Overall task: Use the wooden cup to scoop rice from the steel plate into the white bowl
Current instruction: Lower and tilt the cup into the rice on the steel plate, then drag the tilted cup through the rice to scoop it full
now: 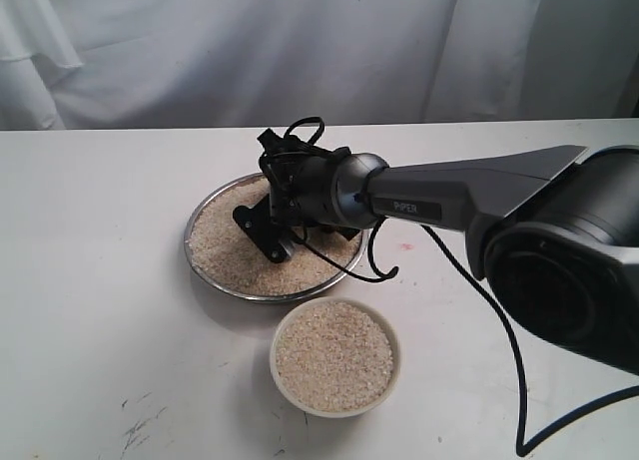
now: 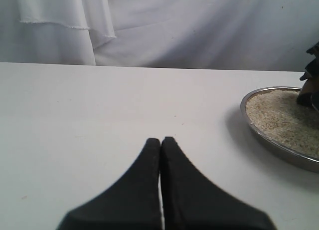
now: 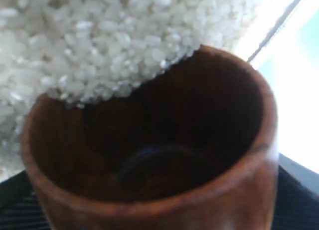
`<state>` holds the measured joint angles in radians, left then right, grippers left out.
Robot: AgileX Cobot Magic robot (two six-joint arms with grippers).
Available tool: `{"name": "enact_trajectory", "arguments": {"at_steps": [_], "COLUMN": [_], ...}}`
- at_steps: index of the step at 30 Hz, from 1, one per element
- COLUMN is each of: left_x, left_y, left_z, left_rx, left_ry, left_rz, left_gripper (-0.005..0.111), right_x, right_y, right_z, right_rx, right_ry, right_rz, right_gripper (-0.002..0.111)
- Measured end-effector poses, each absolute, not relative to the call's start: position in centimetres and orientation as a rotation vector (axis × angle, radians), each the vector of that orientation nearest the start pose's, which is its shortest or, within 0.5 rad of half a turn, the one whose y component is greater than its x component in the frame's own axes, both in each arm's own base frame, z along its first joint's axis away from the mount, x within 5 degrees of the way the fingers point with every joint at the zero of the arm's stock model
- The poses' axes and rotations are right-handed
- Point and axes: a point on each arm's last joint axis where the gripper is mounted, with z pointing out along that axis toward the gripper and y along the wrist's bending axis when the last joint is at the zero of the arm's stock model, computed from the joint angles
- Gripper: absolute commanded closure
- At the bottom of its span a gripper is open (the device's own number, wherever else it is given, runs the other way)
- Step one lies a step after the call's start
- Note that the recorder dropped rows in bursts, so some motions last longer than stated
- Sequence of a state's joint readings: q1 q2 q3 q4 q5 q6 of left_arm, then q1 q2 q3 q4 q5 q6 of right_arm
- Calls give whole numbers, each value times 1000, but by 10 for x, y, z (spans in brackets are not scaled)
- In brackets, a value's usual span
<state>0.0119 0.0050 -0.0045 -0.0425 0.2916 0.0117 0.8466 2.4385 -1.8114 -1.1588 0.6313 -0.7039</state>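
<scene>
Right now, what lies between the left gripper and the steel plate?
Only bare white table lies between the left gripper and the steel plate; the left wrist view shows it.

R arm (image 1: pixel 469 196): extended in from right of ext. view, wrist pitched down toward the left. R gripper (image 1: pixel 262 232): fingers closed around cup (image 3: pixel 149 155). L gripper (image 2: pixel 160 142): fingertips pressed together, pointing fwd, approx. level.

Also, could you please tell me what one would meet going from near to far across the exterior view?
white bowl full of rice → steel plate of rice → white cloth backdrop. The right gripper, holding the wooden cup, overlaps the plate, so I leave it out.
</scene>
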Motion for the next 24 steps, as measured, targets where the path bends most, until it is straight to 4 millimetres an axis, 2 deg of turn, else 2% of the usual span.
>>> {"name": "enact_trajectory", "arguments": {"at_steps": [24], "left_x": [55], "left_y": [0], "left_z": [188], "left_rx": [-28], "left_ry": [1775], "left_rz": [-23], "left_gripper": [107], "right_x": [377], "right_y": [359], "right_z": [108], "right_rx": [-2328], "right_ry": [976], "right_rz": [-998], "right_gripper": [108]}}
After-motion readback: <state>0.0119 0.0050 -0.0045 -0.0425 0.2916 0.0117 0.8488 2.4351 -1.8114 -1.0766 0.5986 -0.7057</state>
